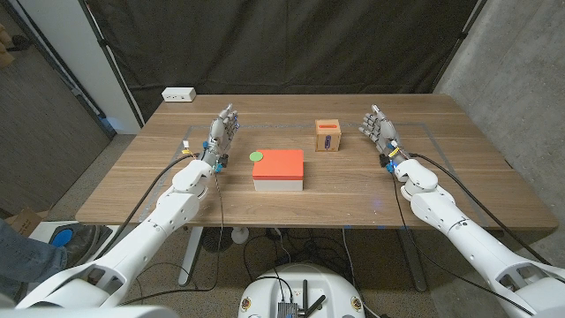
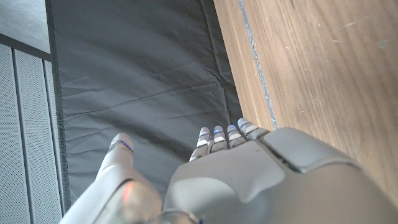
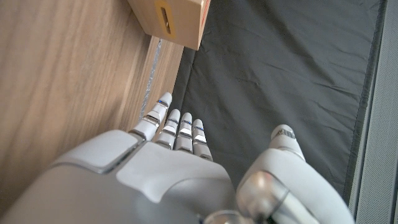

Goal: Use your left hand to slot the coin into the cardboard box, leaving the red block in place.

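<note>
A small green coin [image 1: 257,156] lies on the far left corner of a red block [image 1: 279,163], which sits on a white base at mid-table. The cardboard box [image 1: 328,136] with a dark slot in its face stands behind and to the right of the block; a corner of the box [image 3: 171,20] shows in the right wrist view. My left hand [image 1: 220,134] is raised left of the coin, fingers apart, holding nothing; its palm [image 2: 261,177] shows in the left wrist view. My right hand [image 1: 380,129] is raised right of the box, also open and empty.
A white power strip [image 1: 178,94] lies at the table's far left corner. Black curtain hangs behind the table. Thin tape lines [image 2: 255,62] mark the wood near the far edge. Bare wood surrounds the block on all sides.
</note>
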Controlling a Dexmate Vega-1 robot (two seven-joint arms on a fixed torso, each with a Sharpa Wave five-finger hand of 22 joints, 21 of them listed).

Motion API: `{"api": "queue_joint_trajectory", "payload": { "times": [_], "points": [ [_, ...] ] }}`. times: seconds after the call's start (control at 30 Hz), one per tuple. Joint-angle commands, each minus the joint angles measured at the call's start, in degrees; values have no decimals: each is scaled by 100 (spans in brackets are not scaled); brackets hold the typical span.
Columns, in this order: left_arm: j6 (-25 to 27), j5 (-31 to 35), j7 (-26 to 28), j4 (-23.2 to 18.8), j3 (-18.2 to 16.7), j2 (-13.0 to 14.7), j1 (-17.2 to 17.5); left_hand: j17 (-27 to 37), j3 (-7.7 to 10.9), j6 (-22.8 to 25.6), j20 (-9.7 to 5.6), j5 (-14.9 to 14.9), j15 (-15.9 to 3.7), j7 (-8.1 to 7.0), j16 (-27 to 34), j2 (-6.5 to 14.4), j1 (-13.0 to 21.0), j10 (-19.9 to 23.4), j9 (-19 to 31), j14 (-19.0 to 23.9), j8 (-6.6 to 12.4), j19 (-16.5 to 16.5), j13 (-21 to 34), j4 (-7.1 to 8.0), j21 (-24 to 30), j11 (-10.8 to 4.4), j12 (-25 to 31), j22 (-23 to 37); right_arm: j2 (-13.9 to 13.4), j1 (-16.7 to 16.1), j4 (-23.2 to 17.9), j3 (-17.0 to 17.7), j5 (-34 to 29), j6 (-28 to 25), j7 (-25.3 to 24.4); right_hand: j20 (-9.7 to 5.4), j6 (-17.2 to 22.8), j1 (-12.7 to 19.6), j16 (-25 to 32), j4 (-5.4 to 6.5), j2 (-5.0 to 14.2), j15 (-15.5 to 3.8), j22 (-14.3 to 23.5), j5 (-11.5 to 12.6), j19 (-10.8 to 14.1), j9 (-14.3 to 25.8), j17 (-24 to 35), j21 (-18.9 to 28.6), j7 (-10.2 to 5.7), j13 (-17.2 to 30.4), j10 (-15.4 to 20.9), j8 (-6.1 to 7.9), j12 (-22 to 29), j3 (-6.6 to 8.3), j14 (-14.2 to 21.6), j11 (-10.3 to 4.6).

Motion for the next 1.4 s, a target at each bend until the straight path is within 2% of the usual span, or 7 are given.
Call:
{"api": "queue_joint_trajectory", "payload": {
  "times": [0.03, 0.4, 0.73, 0.83, 0.93, 1.23, 1.4],
  "points": [
    [9, -24, 48, -154, -17, -6, 38, 17, 34, 49, -346, 37, -1, 54, 48, -33, 18, 1, 10, 21, 59, -31, 9, -4, 43, -2, 44, 7, -55, -118, -44, 95, 73, 96, 27, 11, 8, 39, 45, -10, -4, 53, 8, 39, 50, 8, 11, 19, 84, 9, 61, 32, 24, 39, 29, -20],
    [98, -18, 111, -453, -83, 192, 229, 14, 40, 238, -219, 38, -15, 12, 90, 15, 48, 203, 8, 210, 98, 62, 0, -8, 74, -70, 110, 4, -175, -335, -449, 133, -113, 241, -183, 19, 38, 32, 51, -18, 12, 49, 9, 38, 75, 8, -15, -4, 51, -25, 90, 42, 35, 39, 44, -9],
    [331, -58, 169, -690, -166, 435, 379, 16, 82, 637, 58, 36, -57, -87, 134, 138, 117, 535, 14, 528, 161, 256, -2, -21, 127, -112, 188, 12, -165, -432, -651, -4, -484, 236, -531, 37, 136, 25, 87, -30, 38, 37, 11, 36, 181, 9, -54, -11, 32, -70, 164, 73, 59, 40, 143, -35],
    [474, 38, 493, -911, -199, 490, 484, 28, 103, 905, 168, 27, -117, -87, 204, 194, 157, 956, 18, 1035, 143, 895, 3, -43, 322, -113, 266, 51, -95, -448, -633, -21, -503, 297, -582, 32, 149, 24, 89, -33, 43, 33, 11, 36, 192, 9, -62, -17, 25, -78, 171, 76, 60, 41, 150, -35],
    [612, 82, 689, -1093, -225, 548, 561, 50, 106, 1058, 293, 25, -63, -94, 320, 226, 143, 1333, 22, 1554, 136, 1151, 15, -31, 424, -98, 348, 119, -52, -482, -638, -24, -519, 353, -631, 34, 156, 25, 88, -36, 48, 32, 11, 36, 195, 9, -68, -25, 21, -85, 180, 77, 62, 42, 151, -32],
    [1154, 220, 1303, -1578, -291, 727, 736, 129, 126, 1415, 283, 31, -252, 5, 845, 294, 84, 3103, 33, 3636, 124, 2623, 102, -2, 1268, 104, 763, 468, -15, -596, -696, 1, -521, 436, -715, 39, 195, 28, 90, -50, 70, 48, 12, 34, 220, 10, -97, -52, -4, -112, 223, 84, 74, 47, 169, 4],
    [1282, 270, 1575, -1729, -338, 726, 816, 322, 158, 1782, 179, 32, -561, 120, 1510, 340, 42, 4770, 39, 5352, 168, 3656, 326, 19, 2086, -165, 1282, 885, -20, -636, -741, 13, -528, 443, -749, 49, 217, 29, 93, -57, 80, 49, 13, 33, 256, 10, -111, -57, -9, -124, 232, 87, 74, 50, 182, -5]
  ]
}}
